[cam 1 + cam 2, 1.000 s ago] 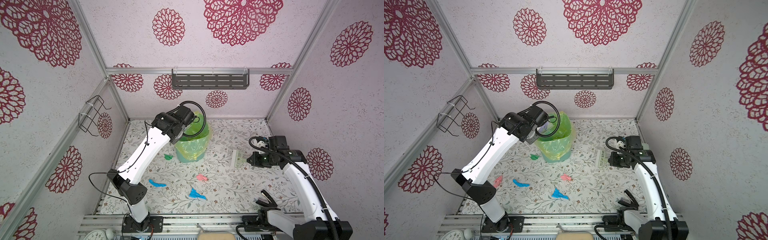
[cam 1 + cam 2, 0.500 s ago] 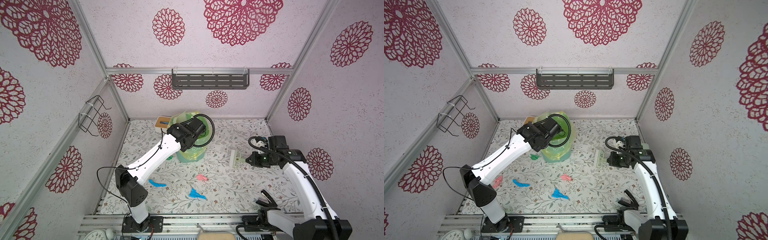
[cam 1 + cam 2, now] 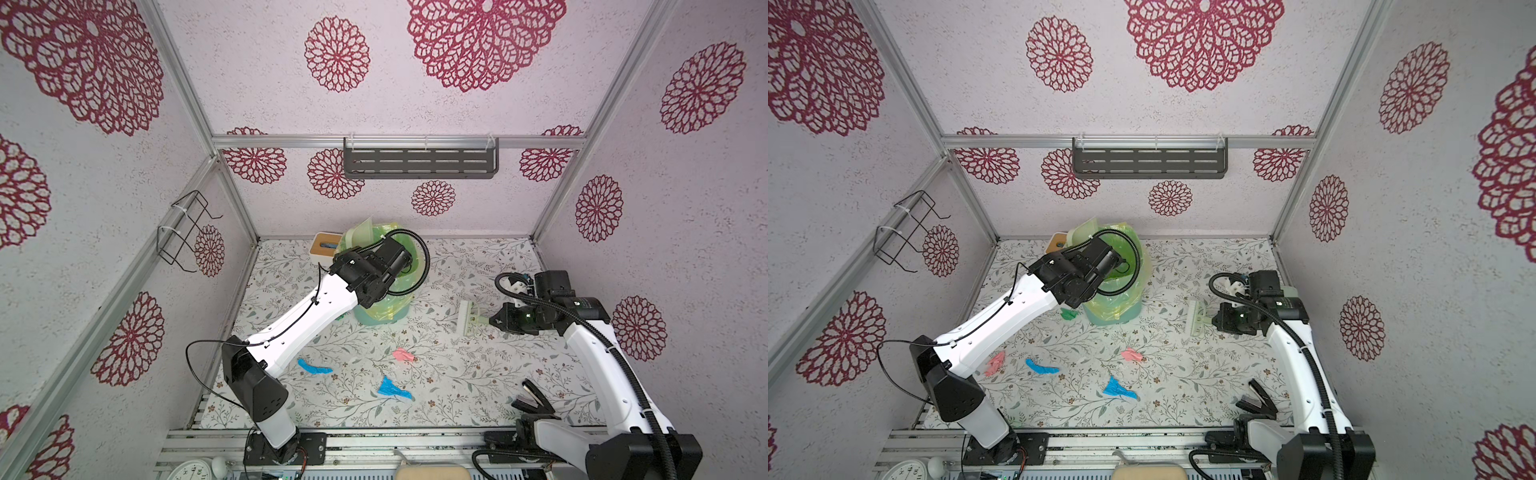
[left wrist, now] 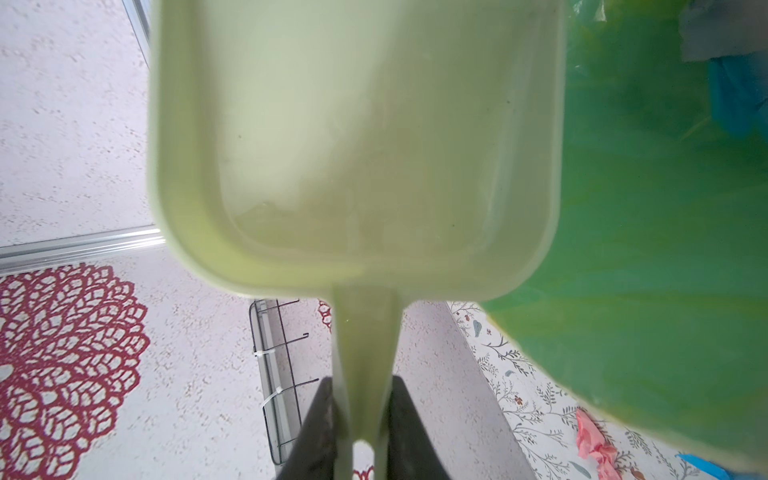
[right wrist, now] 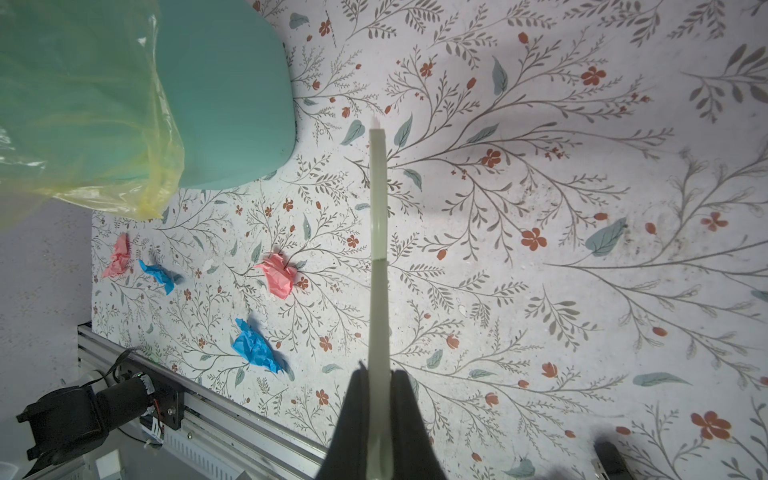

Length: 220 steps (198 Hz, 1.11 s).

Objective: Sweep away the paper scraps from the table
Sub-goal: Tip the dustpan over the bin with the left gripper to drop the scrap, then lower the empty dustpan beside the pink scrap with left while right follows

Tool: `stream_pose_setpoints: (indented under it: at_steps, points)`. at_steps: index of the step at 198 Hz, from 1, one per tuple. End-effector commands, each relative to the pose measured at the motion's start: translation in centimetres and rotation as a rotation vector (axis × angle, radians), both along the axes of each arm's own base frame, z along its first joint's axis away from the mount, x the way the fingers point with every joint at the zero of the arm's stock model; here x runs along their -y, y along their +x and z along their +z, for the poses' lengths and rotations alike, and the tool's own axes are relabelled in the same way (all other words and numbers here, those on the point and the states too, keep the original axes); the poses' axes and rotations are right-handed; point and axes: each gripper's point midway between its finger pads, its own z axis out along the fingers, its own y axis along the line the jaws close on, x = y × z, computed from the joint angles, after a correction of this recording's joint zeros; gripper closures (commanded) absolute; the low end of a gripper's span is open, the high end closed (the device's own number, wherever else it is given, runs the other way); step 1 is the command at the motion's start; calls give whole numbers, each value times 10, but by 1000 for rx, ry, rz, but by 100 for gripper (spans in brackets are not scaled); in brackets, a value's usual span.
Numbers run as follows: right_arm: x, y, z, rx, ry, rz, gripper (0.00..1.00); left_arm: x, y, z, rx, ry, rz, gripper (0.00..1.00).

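Above table point(image 3: 457, 386), left tool point(image 4: 360, 384) tight on dustpan point(image 4: 353, 124), right tool point(image 5: 379, 374) on brush point(image 5: 378, 208)

Robot lab cell, dressed up as a room in a home. Boxed in by aluminium rails point(image 3: 291, 141), with papered walls point(image 3: 249, 62) set between them and crimson rosettes printed all over. Table point(image 3: 478, 266) covered in leaf-and-flower print, ending at bare slotted rail along the near edge. Left arm point(image 3: 307, 320) and right arm point(image 3: 602, 374) mounted on that near rail, the left one on a black base plate point(image 3: 316, 444). Grey shelf point(image 3: 419, 162) and wire rack point(image 3: 183, 232) fastened to the frame with white ties. Household items few: bin point(image 3: 382, 320) with plastic liner, clock point(image 3: 193, 471) at the front edge.
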Motion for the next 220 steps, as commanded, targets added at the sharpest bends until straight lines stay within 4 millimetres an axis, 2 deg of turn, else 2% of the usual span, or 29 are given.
stream_pose_setpoints:
  at_steps: [1, 47, 73, 108, 145, 189, 220]
  points:
    - [-5, -2, 9, 31, 27, 3, 100, -2, -5, 20, 63, -61, 4, 95]
    - [-20, -13, 5, 25, 66, 26, 100, 0, -17, 37, 98, -254, -14, 95]
    - [-45, -24, 4, 25, 108, 72, 100, 2, -28, 48, 121, -406, -29, 95]
    - [-93, -39, 6, 43, 195, 147, 100, 13, -51, 59, 122, -696, -82, 94]
    - [-133, -51, 5, 54, 255, 207, 100, 24, -77, 55, 61, -934, -133, 92]
    - [-184, -57, 2, 56, 291, 281, 100, 35, -94, 32, -40, -1052, -137, 92]
    - [-209, -57, -13, 23, 276, 299, 100, 42, -102, 20, -93, -1094, -139, 91]
